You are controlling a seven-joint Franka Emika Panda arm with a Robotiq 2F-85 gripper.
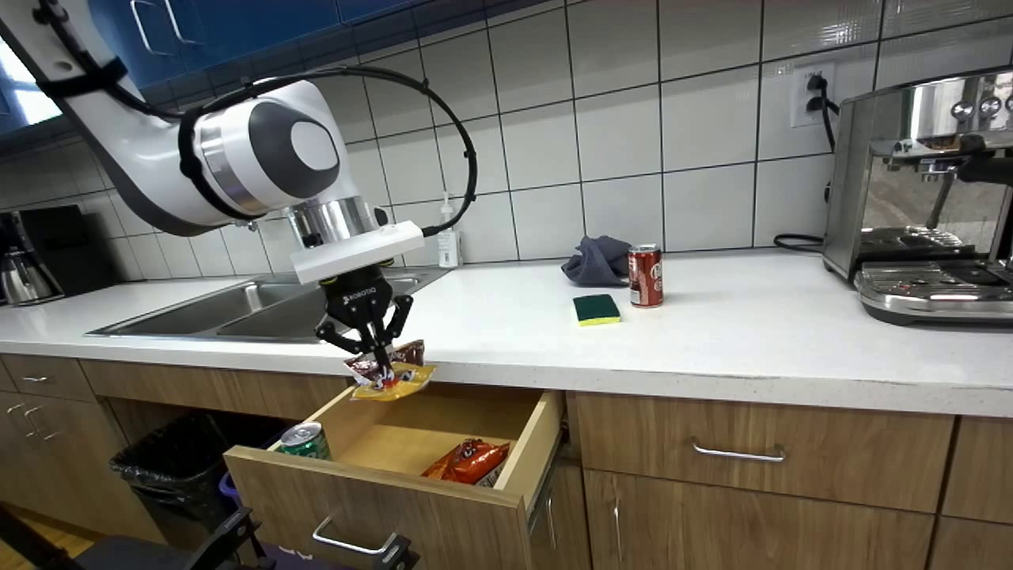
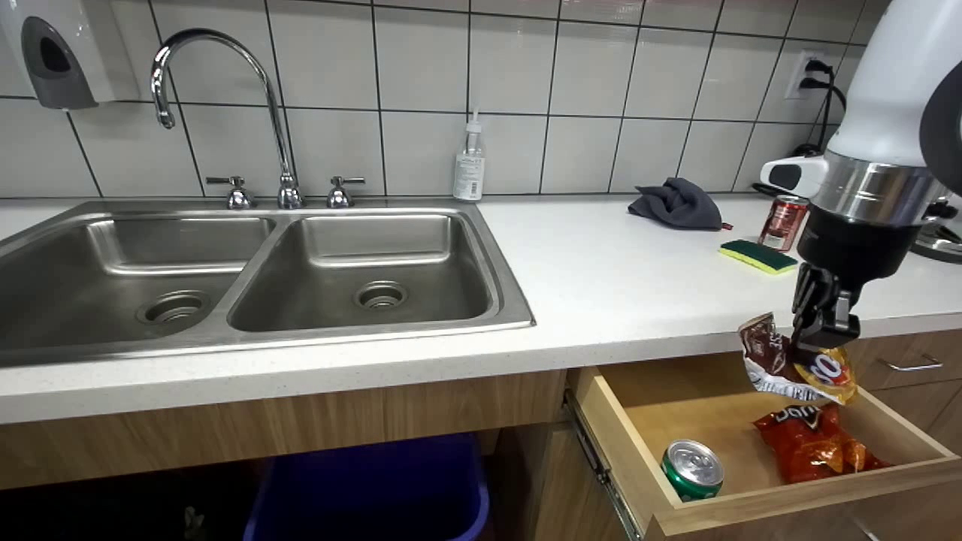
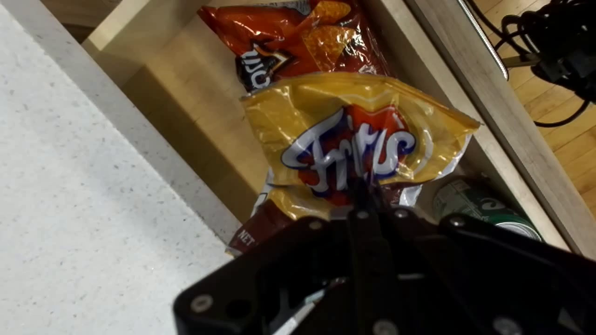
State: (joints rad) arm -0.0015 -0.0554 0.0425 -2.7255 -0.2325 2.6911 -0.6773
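Just below the Fritos, a drawer holds Doritos.

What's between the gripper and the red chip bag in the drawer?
The Fritos bag, pinched in the gripper, hangs there in an exterior view; in the wrist view it partly hides the red chip bag.

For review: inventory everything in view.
Fritos bag: 1, yellow-brown, above drawer
Chip bag: 1, red, drawer
Green can: 1, green, drawer
Drawer: 1, brown, below counter
Red can: 1, red, counter
Sponge: 1, green-yellow, counter
Cloth: 1, grey, counter
Espresso machine: 1, silver, counter
Coffee maker: 1, black, counter
Bottle: 1, clear, counter
Sink: 1, silver, counter
Faucet: 1, silver, behind sink
Dispenser: 1, white, wall
Outlet: 1, white, wall
Blue bin: 1, blue, below counter
Bin bag: 1, black, below counter
Arm: 1, white, above drawer
Gripper: 1, black, gripping Fritos bag
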